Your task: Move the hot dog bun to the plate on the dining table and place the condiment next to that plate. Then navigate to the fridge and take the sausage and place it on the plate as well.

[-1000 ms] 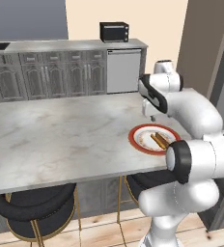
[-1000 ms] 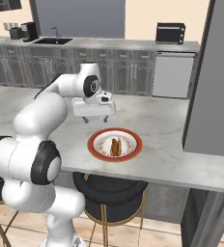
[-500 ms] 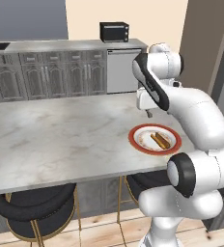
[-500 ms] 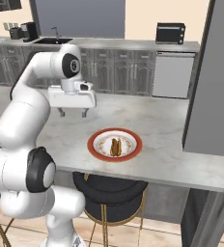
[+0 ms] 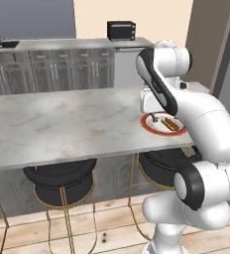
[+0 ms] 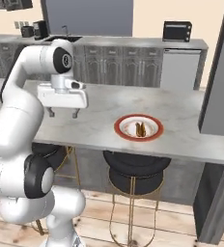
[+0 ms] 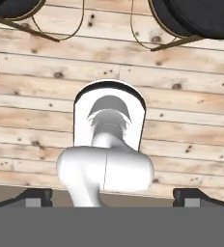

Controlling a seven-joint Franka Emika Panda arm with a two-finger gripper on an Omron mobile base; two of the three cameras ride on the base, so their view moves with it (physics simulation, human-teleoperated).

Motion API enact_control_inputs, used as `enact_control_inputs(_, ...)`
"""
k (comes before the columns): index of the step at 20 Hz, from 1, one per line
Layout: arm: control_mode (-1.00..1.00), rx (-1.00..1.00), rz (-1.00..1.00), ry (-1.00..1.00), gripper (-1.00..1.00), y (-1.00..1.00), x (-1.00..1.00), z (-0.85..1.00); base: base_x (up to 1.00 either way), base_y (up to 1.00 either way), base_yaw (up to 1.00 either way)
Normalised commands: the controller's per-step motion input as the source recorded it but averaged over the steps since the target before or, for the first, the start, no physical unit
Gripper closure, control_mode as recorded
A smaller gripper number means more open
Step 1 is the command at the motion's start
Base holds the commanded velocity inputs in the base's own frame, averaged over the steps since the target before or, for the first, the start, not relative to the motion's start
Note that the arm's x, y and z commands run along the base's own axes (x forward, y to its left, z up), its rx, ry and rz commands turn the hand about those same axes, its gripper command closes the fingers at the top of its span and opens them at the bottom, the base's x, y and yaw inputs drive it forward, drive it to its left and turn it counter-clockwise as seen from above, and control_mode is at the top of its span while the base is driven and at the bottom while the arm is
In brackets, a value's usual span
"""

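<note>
Nearest the base, two black round stools on gold legs stand tucked under the edge of the dining surface, and the plank floor shows below them in the hand view. Above that edge the pincer hangs with its jaws spread wide and nothing between them, held clear of the marbled top and well apart from the plate. The red-rimmed plate sits near the front edge of the surface, and on its white centre lies a small tan-and-brown item that I take to be the hot dog bun, though it is too small to tell a bun from a sausage with certainty. No condiment bottle is to be made out beside the plate, so that step may be undone or the bottle may be hidden by the arm. The main risk, in my judgement, is the arm's wide swing: an elbow or the open pincer could clip the plate, which is close to the edge, and push it off. Farther back, the grey cabinet run carries a black countertop oven; a base turn could also catch a stool.
</note>
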Motion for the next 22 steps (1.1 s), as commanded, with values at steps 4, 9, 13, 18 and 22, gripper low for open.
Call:
enact_control_inputs(4, 1.00, 0.00, 0.00, 0.00, -1.00, 0.00, 0.00, 0.00, -1.00, 1.00, 0.08)
enact_control_inputs(9, 1.00, 0.00, 0.00, 0.00, -1.00, 0.00, 0.00, 0.00, -0.72, 1.00, 0.18)
enact_control_inputs(13, 1.00, 0.00, 0.00, 0.00, -1.00, 0.00, 0.00, 0.00, -0.44, 1.00, 0.26)
enact_control_inputs(18, 1.00, 0.00, 0.00, 0.00, -1.00, 0.00, 0.00, 0.00, -0.12, 1.00, 0.17)
enact_control_inputs(22, 1.00, 0.00, 0.00, 0.00, -1.00, 0.00, 0.00, 0.00, 0.15, 1.00, 0.01)
